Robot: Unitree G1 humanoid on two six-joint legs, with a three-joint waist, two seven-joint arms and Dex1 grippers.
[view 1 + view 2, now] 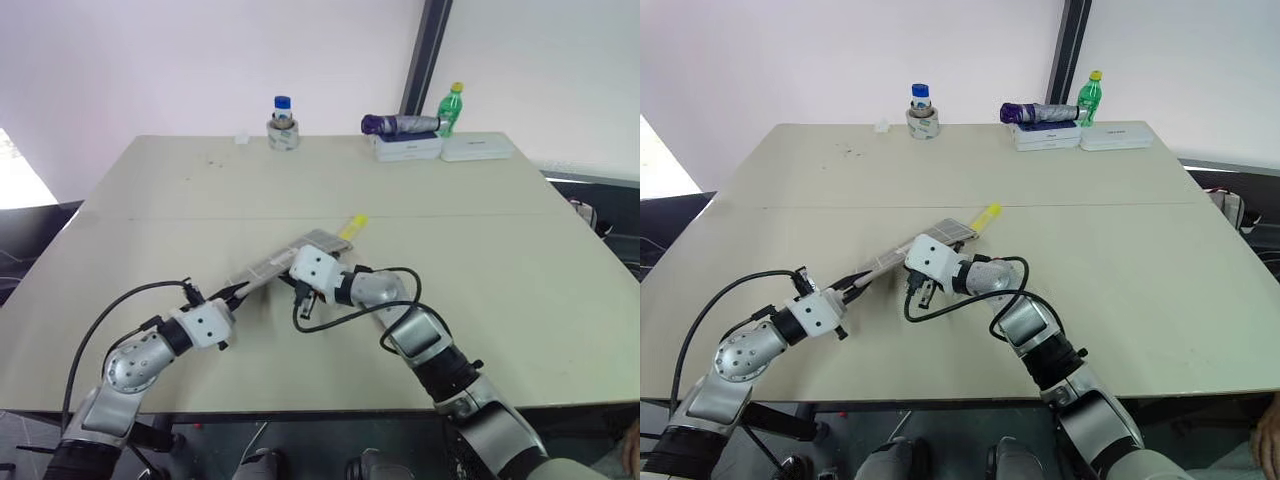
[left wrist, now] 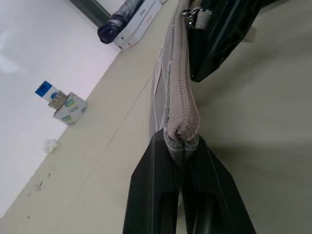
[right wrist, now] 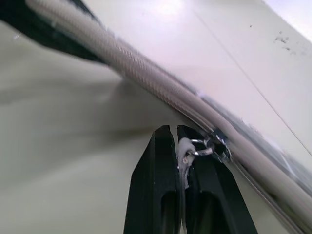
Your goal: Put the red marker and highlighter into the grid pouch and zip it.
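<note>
Left gripper (image 2: 183, 146): pressed together, pinching the near end of the flat grey fabric grid pouch (image 1: 270, 265).
Right gripper (image 3: 179, 146): closed on the pouch's small metal zipper pull (image 3: 187, 148), partway along the zip.
Pouch: held slanted above the beige counter (image 1: 500, 250).
Highlighter: stubby yellow highlighter (image 1: 352, 226) lies just beyond the pouch's far end.
Far edge: blue-capped jar (image 1: 283, 122), green bottle (image 1: 452, 108), white boxes (image 1: 408, 148).
</note>
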